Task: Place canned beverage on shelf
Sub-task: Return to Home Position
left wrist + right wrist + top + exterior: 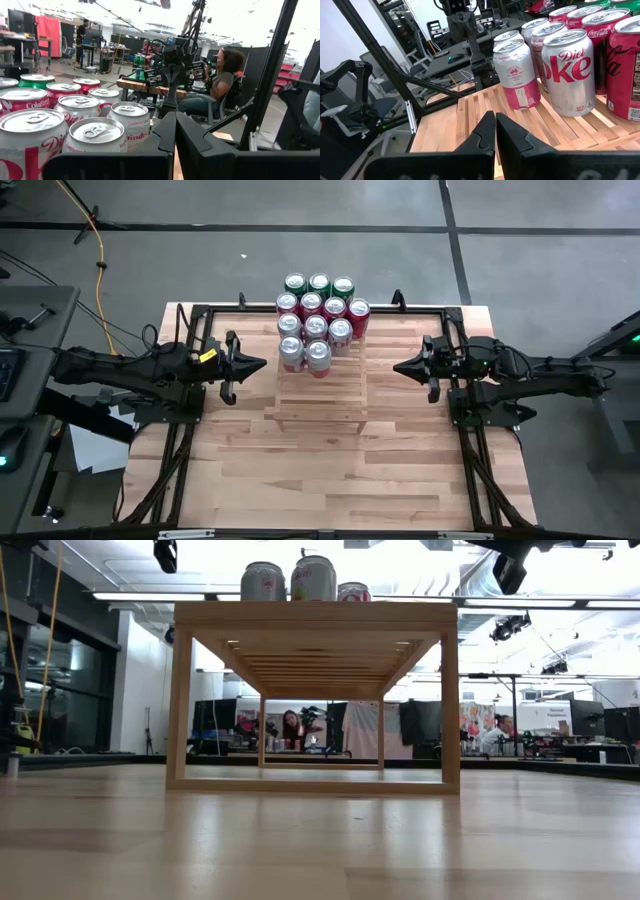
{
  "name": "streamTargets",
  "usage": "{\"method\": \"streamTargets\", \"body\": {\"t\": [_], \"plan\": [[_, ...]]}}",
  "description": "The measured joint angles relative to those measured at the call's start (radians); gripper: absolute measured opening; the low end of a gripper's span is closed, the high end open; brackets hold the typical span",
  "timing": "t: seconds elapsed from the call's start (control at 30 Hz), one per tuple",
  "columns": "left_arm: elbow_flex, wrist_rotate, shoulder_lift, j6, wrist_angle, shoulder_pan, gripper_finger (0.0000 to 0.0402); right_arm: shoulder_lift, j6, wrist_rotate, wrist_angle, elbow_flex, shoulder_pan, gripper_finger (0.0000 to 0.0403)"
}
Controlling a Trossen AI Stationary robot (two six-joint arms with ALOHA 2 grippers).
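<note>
Several cans [318, 320], silver, red and green, stand upright in rows on the far half of the light wooden slatted shelf [318, 395], which stands on its legs on the tabletop. In the low view the tops of three cans [290, 582] show above the shelf [312, 622]. My left gripper [262, 364] is shut and empty, just left of the shelf, level with the nearest cans [95, 137]. My right gripper [397, 367] is shut and empty, just right of the shelf, its fingers [495, 131] pointing over the slats [555, 135].
The shelf's near half [318, 405] carries no cans. The wooden tabletop [330, 470] lies in front of it. Black frame rails [185, 440] run along both table sides. People sit in the room beyond the table [220, 75].
</note>
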Motion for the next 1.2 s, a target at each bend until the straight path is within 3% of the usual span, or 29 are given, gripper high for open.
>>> {"method": "streamTargets", "body": {"t": [1.2], "plan": [[0.000,0.000,0.000,0.035,-0.011,0.000,0.0000,0.005,0.000,0.000,0.001,0.000,0.000,0.0000]]}}
